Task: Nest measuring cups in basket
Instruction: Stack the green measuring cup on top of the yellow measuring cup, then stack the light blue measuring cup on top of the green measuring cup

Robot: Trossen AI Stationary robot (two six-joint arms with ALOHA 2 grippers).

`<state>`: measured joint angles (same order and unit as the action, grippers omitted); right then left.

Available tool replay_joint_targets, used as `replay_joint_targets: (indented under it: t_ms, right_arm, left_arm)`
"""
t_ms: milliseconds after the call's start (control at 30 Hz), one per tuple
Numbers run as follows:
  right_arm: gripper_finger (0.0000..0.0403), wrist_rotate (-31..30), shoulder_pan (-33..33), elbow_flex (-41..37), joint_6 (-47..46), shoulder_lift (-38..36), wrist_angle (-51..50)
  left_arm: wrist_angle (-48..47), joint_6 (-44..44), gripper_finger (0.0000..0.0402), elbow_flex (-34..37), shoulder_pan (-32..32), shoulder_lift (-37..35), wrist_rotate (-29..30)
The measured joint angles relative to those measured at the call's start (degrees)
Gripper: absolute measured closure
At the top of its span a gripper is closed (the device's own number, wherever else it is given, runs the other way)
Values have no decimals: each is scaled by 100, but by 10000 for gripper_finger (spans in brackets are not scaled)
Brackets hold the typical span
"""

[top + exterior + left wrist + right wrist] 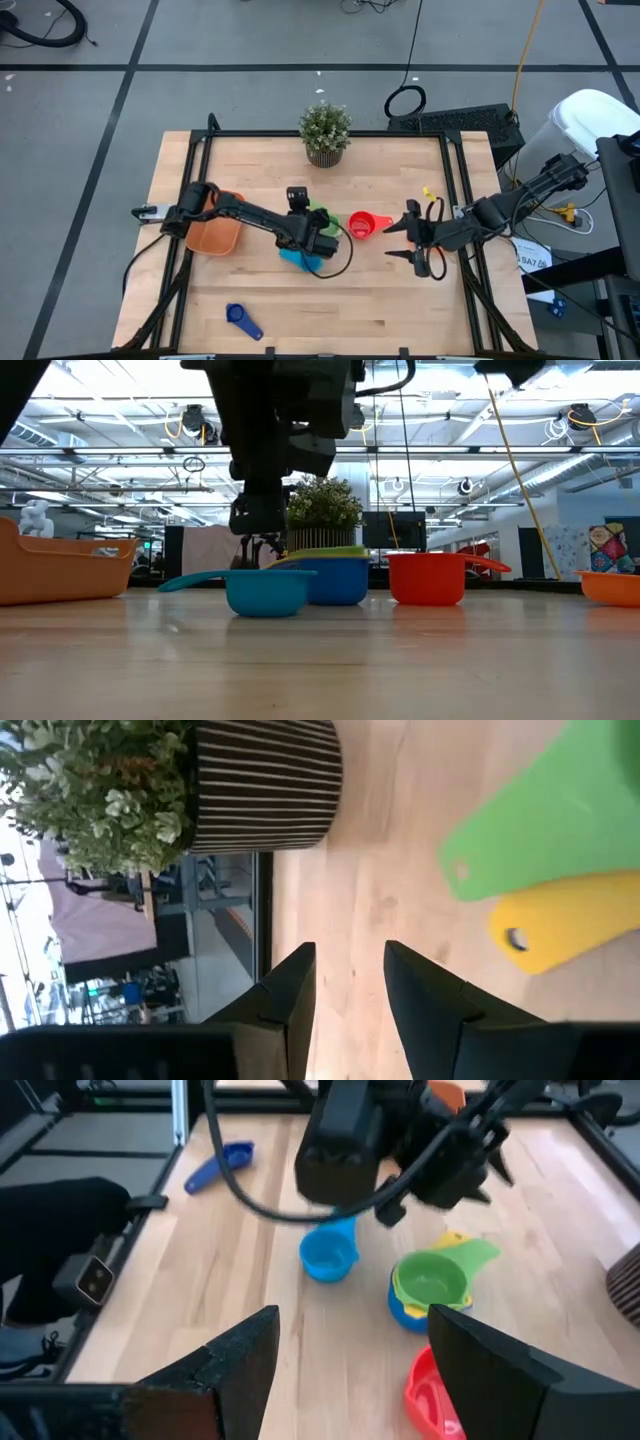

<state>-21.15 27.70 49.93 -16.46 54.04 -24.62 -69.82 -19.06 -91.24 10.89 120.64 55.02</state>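
Observation:
A green cup (pixel 432 1276) sits nested in a yellow one, and both sit in a blue cup (pixel 336 582) at mid-table. A light blue cup (pixel 297 258) stands on its base just in front of the stack. A red cup (pixel 362 223) is to the right, and a dark blue cup (pixel 243 320) lies near the front edge. The orange basket (pixel 215 232) sits at the left. My left gripper (pixel 350 982) hovers open and empty beside the stack, pointing at the plant. My right gripper (pixel 350 1370) hangs open and empty right of the red cup.
A potted plant (pixel 325 132) stands at the middle of the far edge. A small orange cup (pixel 610 586) rests at the right side. My left arm (pixel 250 215) reaches across the basket's right rim. Bare wood lies along the front edge.

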Motion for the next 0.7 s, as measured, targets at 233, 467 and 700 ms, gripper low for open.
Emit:
replay_joint_targets:
  t_ms: [233,467,700]
  right_arm:
    - [154,0,0,-107,-78,-7,82]
    - [154,-168,-2,-111,-14,-143,83]
    - [154,-267,2,-114,122,-219,257]
  left_arm:
    - [-18,135,277,0,-99,-2,-95]
    - [-210,-165,277,-156,333,-148,-987]
    - [170,63,277,-252,1029,-153,-1235]
